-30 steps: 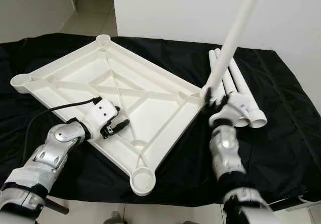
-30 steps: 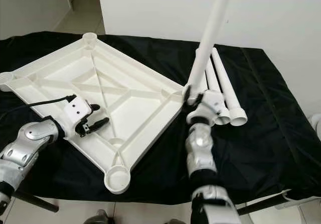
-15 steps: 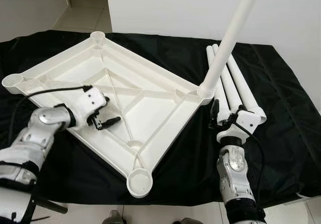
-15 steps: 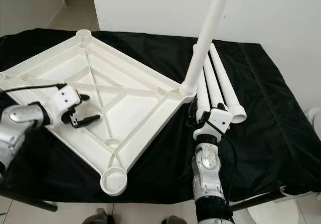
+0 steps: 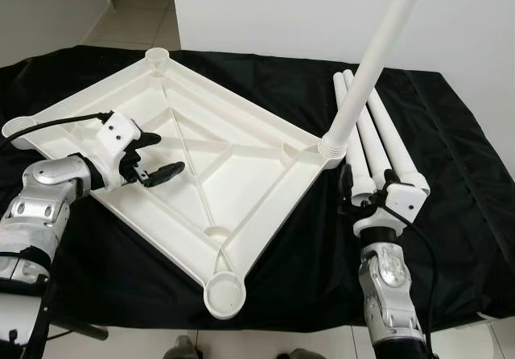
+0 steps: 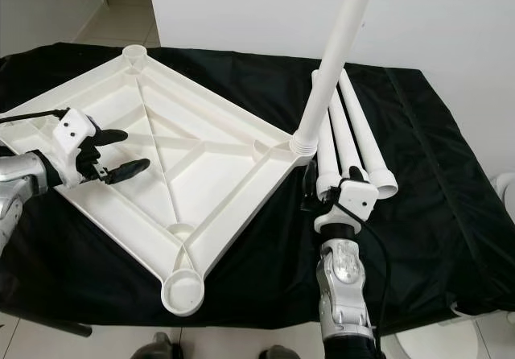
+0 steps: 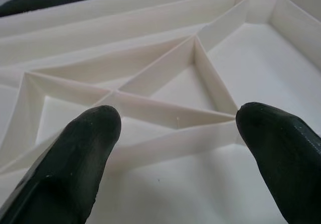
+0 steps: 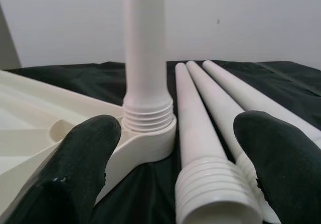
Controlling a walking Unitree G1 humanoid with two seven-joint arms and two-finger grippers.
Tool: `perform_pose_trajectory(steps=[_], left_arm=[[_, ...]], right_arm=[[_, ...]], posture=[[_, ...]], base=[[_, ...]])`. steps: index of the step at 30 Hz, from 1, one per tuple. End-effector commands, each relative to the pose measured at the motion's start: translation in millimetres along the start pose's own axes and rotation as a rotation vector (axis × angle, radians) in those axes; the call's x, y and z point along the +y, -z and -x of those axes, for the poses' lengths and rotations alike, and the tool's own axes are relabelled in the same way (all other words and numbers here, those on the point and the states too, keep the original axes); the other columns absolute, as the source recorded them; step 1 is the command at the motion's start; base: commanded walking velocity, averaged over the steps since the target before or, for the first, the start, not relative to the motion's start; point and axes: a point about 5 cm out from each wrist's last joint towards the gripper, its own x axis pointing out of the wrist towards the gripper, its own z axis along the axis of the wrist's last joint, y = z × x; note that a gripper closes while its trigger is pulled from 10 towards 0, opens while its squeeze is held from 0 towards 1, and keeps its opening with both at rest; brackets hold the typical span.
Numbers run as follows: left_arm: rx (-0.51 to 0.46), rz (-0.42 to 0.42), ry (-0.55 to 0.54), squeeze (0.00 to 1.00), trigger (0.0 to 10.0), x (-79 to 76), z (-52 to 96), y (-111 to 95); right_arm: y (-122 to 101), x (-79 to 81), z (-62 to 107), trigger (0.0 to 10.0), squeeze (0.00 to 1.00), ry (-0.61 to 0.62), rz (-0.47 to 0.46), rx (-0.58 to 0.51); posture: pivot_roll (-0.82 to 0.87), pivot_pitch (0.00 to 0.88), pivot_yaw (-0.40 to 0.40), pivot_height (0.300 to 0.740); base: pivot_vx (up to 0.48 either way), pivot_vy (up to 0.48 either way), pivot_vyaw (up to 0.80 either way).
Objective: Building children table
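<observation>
Head stereo pair, downward on the tabletop (image 5: 241, 146); wrist cameras close, along black fingers (image 7: 85, 148)

Two silver robot arms are reaching forward, both grippers spread open.

The left gripper (image 5: 157, 154) is pointing inward from the left, its black fingers (image 7: 80, 153) parted and holding nothing. The right gripper (image 6: 310, 190) is pointing straight ahead, fingers (image 8: 85, 158) also parted and empty.

We see a black cloth (image 5: 451, 238) spread over the whole work surface, reaching from the left edge of the frame to the right. Behind it, across the upper right, stands a plain white wall (image 5: 282, 13), evenly lit. In the upper left corner a pale tiled floor (image 5: 133, 25) runs away through an opening.
</observation>
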Motion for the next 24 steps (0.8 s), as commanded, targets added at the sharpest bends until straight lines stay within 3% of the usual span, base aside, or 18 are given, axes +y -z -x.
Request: perform_pose_trajectory(steps=[1, 7, 20, 24], left_arm=[[0.012, 0.013, 0.381, 0.00, 10.0, -23.3, 3.4, 3.1], [0.045, 0.018, 0.547, 0.00, 10.0, -41.9, 7.9, 9.6], [0.064, 0.024, 0.661, 0.00, 10.0, -46.4, 18.4, 6.7], [0.038, 0.057, 0.724, 0.00, 10.0, -56.2, 22.8, 0.8]], right_arm=[[-2.9, -0.7, 4.5, 10.0, 0.00, -0.026, 0.013, 0.010], [-6.2, -5.6, 20.2, 10.0, 0.00, -0.068, 0.033, 0.046], [-11.0, -15.8, 32.0, 10.0, 0.00, -0.133, 0.077, 0.089], [-12.2, -22.0, 35.6, 10.0, 0.00, -0.143, 0.105, 0.108]], posture=[[0.06, 0.034, -0.037, 0.740], [0.06, 0.032, -0.042, 0.740], [0.05, 0.042, -0.042, 0.740], [0.05, 0.046, -0.040, 0.740]], base=[[0.000, 0.000, 0.00], [0.000, 0.000, 0.00], [0.000, 0.000, 0.00], [0.000, 0.000, 0.00]])
